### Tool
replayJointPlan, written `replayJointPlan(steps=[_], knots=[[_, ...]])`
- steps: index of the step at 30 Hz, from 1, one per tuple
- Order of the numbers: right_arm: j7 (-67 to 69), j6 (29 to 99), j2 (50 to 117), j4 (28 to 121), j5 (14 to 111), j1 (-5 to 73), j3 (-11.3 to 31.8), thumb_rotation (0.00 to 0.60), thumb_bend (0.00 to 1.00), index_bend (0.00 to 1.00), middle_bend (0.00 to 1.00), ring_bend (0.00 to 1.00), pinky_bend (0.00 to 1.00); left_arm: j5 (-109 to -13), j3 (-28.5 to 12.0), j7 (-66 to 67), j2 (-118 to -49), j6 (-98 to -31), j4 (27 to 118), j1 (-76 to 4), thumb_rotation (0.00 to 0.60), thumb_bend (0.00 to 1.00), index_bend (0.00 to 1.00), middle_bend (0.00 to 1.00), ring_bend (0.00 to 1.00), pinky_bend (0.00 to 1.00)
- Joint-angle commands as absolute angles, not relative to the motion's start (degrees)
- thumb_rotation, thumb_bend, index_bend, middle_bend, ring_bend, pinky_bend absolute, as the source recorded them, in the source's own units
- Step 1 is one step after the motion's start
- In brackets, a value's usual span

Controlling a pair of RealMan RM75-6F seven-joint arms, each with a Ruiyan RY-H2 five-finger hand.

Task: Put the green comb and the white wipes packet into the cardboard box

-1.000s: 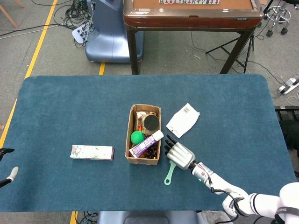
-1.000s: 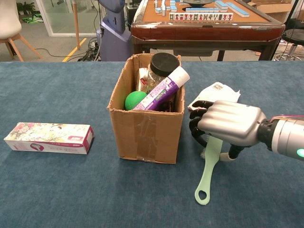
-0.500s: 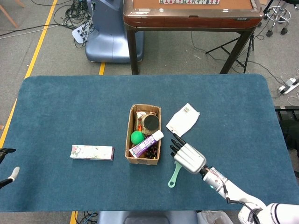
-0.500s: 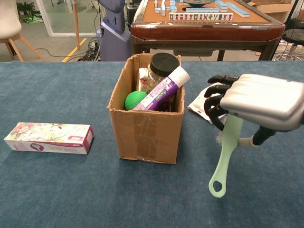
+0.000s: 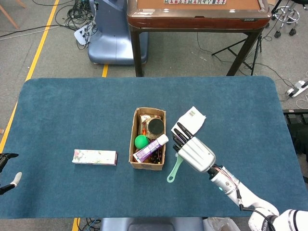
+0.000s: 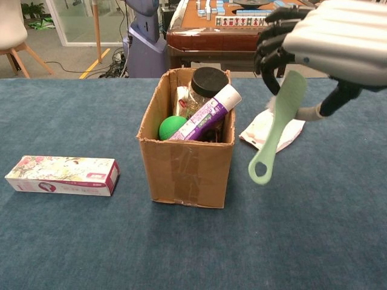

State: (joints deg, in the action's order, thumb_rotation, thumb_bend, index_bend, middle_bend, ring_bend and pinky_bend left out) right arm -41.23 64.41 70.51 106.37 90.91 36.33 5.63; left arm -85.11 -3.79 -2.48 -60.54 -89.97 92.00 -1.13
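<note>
My right hand holds the green comb in the air, handle hanging down and toward the box. It hovers just right of the cardboard box, which contains a dark-lidded jar, a green ball and a purple-and-white tube. The white wipes packet lies on the table behind the hand, partly hidden by the comb in the chest view. Only a tip of my left hand shows at the left edge of the head view; its pose is unclear.
A flowered pink carton lies on the blue table left of the box. Beyond the far edge stand a wooden mahjong table and a blue-grey machine base.
My right hand has lifted the comb off the table, rising almost straight up. The wipes packet and box have not moved.
</note>
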Motion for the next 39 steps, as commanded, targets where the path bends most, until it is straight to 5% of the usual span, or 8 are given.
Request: replayJointPlan(steps=[1, 11, 26, 29, 33, 39], knots=[[-42.3, 63.3, 71.6, 106.0, 88.2, 38.2, 8.5, 0.600, 0.30, 0.56, 0.31, 0.15, 0.08, -85.2, -3.7, -2.6, -60.5, -90.0, 91.9, -1.1, 0.600, 0.28, 0.30, 0.32, 0.23, 0.41], [-45.0, 60.2, 77.9, 100.4, 80.9, 44.4, 15.0, 0.600, 0.30, 0.56, 0.31, 0.15, 0.09, -85.3, -3.8, -3.7, -60.2, -90.4, 91.8, -0.9, 0.600, 0.28, 0.30, 0.32, 0.23, 0.41], [-46.3, 58.7, 84.4, 93.7, 76.0, 49.4, 15.7, 0.600, 0.30, 0.56, 0.31, 0.15, 0.09, -85.5, -3.9, -4.9, -59.5, -91.1, 92.2, -0.6, 0.600, 0.28, 0.30, 0.32, 0.23, 0.41], [-45.6, 59.2, 85.7, 92.5, 76.4, 50.0, 15.5, 0.600, 0.21, 0.55, 0.31, 0.15, 0.09, -85.6, -3.9, -5.0, -59.4, -91.2, 92.2, -0.5, 0.600, 0.28, 0.30, 0.32, 0.23, 0.41], [-44.5, 59.7, 86.8, 91.1, 77.3, 50.7, 15.2, 0.600, 0.04, 0.45, 0.31, 0.15, 0.09, -85.7, -3.8, -5.2, -59.4, -91.3, 92.2, -0.4, 0.600, 0.28, 0.30, 0.32, 0.23, 0.41], [-43.4, 60.5, 86.8, 90.8, 78.0, 51.0, 14.8, 0.600, 0.00, 0.27, 0.31, 0.15, 0.09, -85.9, -3.8, -5.5, -59.2, -91.6, 92.2, -0.3, 0.600, 0.28, 0.30, 0.32, 0.23, 0.41]])
